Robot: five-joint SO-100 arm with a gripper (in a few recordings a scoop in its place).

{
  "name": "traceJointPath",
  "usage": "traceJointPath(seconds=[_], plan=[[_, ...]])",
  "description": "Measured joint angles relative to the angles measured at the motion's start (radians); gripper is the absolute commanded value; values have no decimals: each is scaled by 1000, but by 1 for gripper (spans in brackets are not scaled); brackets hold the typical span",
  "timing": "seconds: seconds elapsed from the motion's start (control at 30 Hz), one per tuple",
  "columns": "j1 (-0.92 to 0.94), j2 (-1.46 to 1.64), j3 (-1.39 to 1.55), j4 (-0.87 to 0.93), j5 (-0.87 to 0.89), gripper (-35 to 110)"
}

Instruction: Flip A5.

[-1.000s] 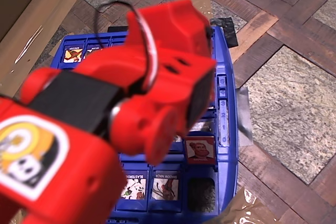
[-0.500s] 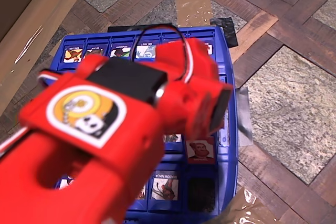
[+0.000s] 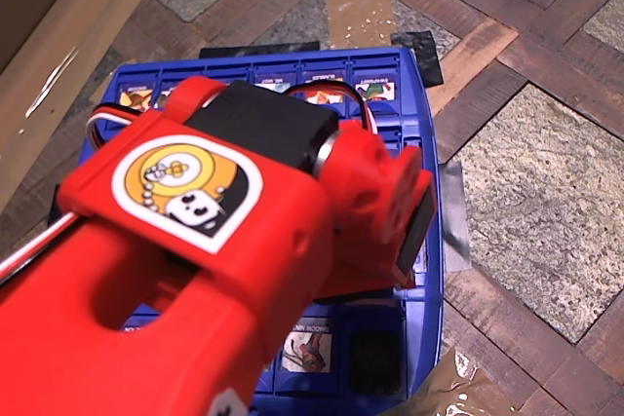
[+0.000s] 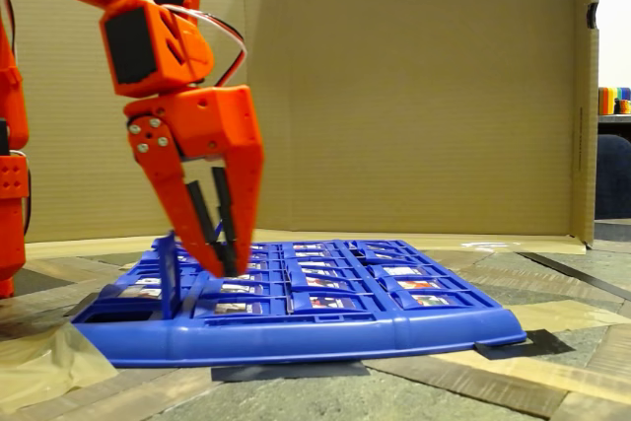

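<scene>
On my feed the game board [image 4: 394, 327] was a glossy, moulded blue plastic tray of small rectangular frames. It lay on a floor [image 3: 546, 192] of wood-grain strips and mottled stone-look panels, with a shiny brown tape patch [image 3: 359, 9] at twelve o'clock from the board. A plain matte cardboard wall [image 4: 414, 96] stood behind. Most tiles lay flat, showing small colourful pictures, like one [image 3: 309, 350] at the board's six o'clock edge in the overhead view. In the fixed view one blue-framed tile, A5 [image 4: 170, 268], stood upright near the board's left end, seen nearly edge-on, so I could not read its face. The arm [image 3: 195, 270] was smooth red-orange plastic with a black motor block and a round yellow sticker [image 3: 185, 187]. From overhead it covered most of the board. In the fixed view it reached in from ten o'clock and bent sharply at the wrist, so the gripper [image 4: 225, 265] pointed steeply down. Its tapered fingers, with dark inner strips, ended low among the tiles, just at three o'clock from A5. The jaws were drawn close at the tips, but I could not tell whether they pinched anything.
</scene>
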Motion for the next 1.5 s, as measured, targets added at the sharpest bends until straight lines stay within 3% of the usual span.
traceJointPath(seconds=[0.33, 1.0, 1.5], plan=[[2, 41, -3, 26, 5, 0], [-138, 569, 333, -739, 301, 0], [-314, 1066, 690, -1083, 373, 0]])
